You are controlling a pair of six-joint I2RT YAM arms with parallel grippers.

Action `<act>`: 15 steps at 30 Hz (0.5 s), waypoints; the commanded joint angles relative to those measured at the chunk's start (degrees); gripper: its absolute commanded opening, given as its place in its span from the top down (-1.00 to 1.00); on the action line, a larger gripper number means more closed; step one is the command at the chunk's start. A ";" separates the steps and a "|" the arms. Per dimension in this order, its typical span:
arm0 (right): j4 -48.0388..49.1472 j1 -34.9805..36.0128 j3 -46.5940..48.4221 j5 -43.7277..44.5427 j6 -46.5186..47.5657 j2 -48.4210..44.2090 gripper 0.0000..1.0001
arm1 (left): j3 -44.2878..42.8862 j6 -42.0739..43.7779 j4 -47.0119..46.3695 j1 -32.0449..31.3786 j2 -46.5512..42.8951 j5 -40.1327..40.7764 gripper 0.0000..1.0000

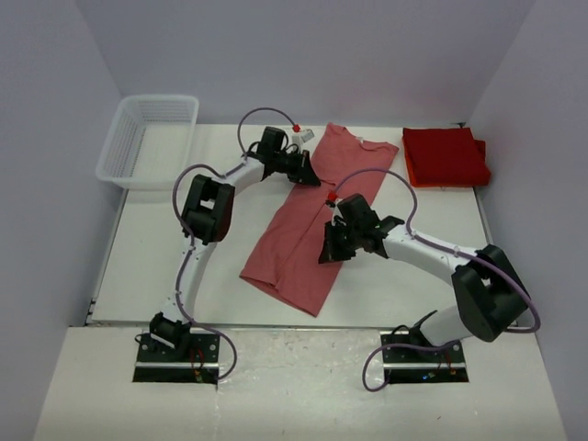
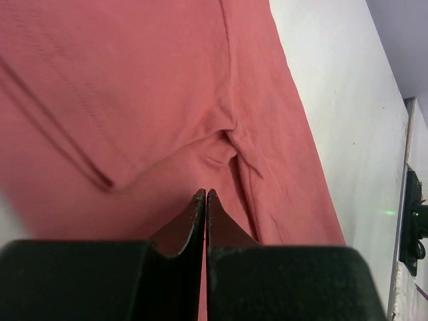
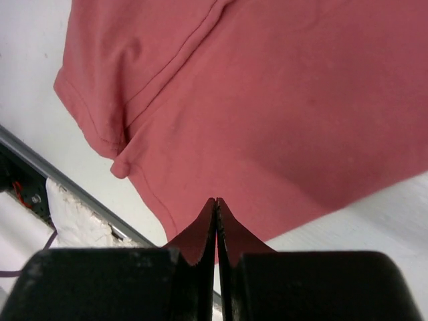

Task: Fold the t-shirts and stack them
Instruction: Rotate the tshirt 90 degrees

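Shirt point(image 1: 296, 246) is lying beneath left claw point(image 2: 206, 194) and right claw point(image 3: 215, 200) (both squeezed narrow). Red stack point(image 1: 445, 156) is sitting at one o'clock.

Top view: bright, even, diffuse overhead light, no glare. Tabletop point(image 1: 147, 248) reads near-white, slightly washed out. Shadows under the arms faint and soft-edged. Frame sharp throughout. Folded red stack point(image 1: 446, 156) heavily saturated, its layers hard to separate.

Wrist views: dimmer. Jaws near-black, surface detail lost. Salmon t-shirt point(image 2: 134, 87) in fair focus mid-frame, seams legible, cloth darker close to the jaws. Left wrist view: small green light spot point(image 2: 390, 212) at the right edge.
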State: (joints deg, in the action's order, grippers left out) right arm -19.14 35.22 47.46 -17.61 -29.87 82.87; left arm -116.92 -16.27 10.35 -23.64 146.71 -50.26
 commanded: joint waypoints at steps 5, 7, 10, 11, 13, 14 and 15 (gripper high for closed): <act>4.46 4.41 2.63 -2.52 -2.47 8.96 1.00 | 2.31 -2.89 -7.18 2.72 -2.05 -4.06 1.00; 4.89 5.46 2.46 -1.04 -3.35 9.85 1.00 | 2.31 -3.15 -7.19 2.90 -1.00 -3.88 1.00; 5.95 6.00 1.50 0.20 -4.67 10.64 1.00 | 2.40 -4.64 -7.27 3.51 0.50 -2.65 1.00; 5.69 6.09 1.41 1.94 -5.46 10.73 1.00 | 2.40 -5.86 -7.27 3.69 0.94 -2.04 1.00; 4.03 6.44 1.75 4.50 -5.81 11.43 1.00 | 3.27 -7.01 -7.27 4.30 1.47 -1.34 1.00; 1.58 6.52 2.45 7.47 -6.60 11.87 1.00 | 4.06 -8.24 -7.97 4.48 1.38 -0.55 1.00; 0.17 6.53 2.89 8.89 -7.22 12.22 1.00 | 5.03 -8.25 -7.28 4.74 1.47 0.16 1.00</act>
State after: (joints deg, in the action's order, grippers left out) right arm -16.27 41.43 48.07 -15.38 -34.44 94.13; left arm -113.84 -21.58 4.80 -20.18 147.24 -51.29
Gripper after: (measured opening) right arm 0.003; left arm 0.002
